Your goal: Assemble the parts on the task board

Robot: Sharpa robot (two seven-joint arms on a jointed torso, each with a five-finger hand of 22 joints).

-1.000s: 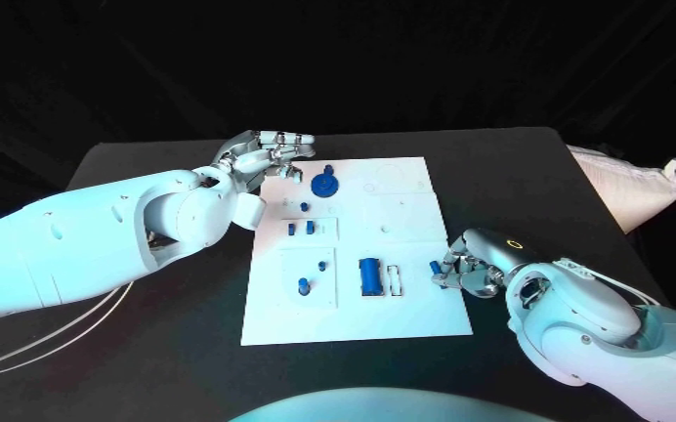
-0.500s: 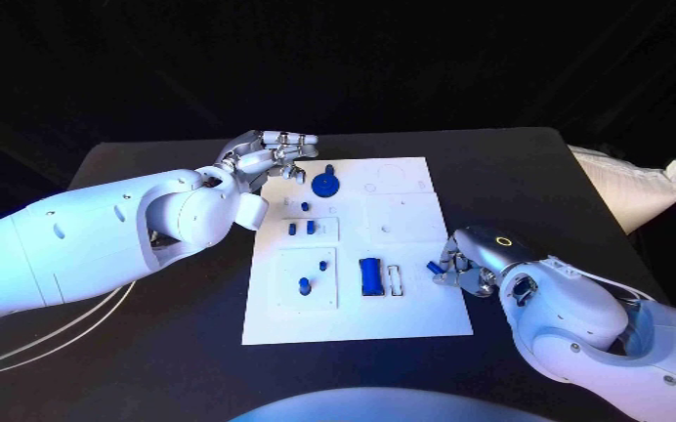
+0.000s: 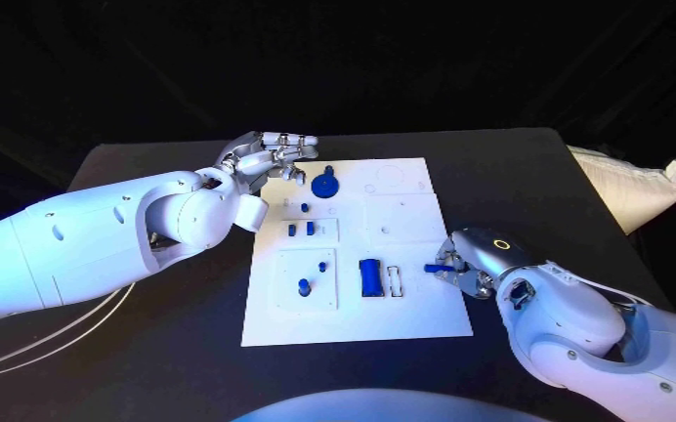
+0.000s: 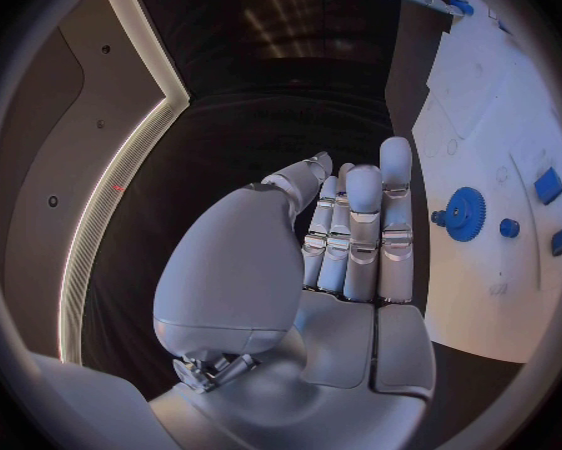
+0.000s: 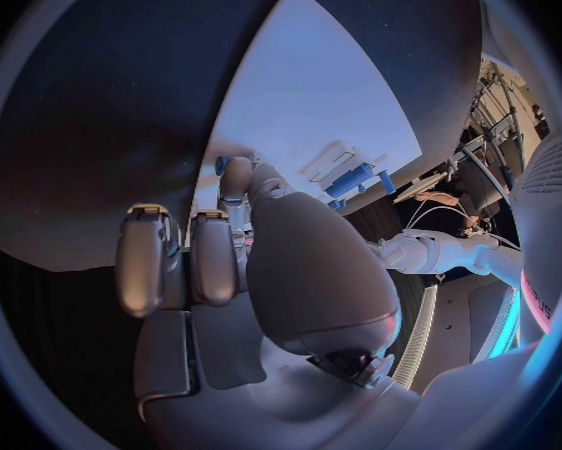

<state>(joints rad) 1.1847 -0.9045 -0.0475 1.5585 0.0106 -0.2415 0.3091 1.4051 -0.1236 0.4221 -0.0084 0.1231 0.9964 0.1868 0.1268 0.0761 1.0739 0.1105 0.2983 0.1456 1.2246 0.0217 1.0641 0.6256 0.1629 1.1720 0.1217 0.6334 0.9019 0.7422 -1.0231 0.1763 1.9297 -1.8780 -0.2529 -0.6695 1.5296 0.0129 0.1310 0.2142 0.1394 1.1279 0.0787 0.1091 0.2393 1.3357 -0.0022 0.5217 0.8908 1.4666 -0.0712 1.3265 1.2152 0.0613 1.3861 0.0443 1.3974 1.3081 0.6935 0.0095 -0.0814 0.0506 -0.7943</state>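
The white task board (image 3: 408, 316) is laid in the middle of the black table (image 3: 535, 163), with blue parts spread over it. A blue gear (image 3: 325, 186) is seen at the board's far left, just beside the left hand (image 3: 268, 155), which is held at the far left corner with its fingers extended side by side and nothing grasped. Two small blue pegs (image 3: 300, 230) are set nearer, and a blue block (image 3: 370, 277) is placed at the near middle beside a white slotted piece (image 3: 396, 280). A small blue part (image 3: 436, 268) is pinched in the right hand (image 3: 465, 268) at the board's right edge.
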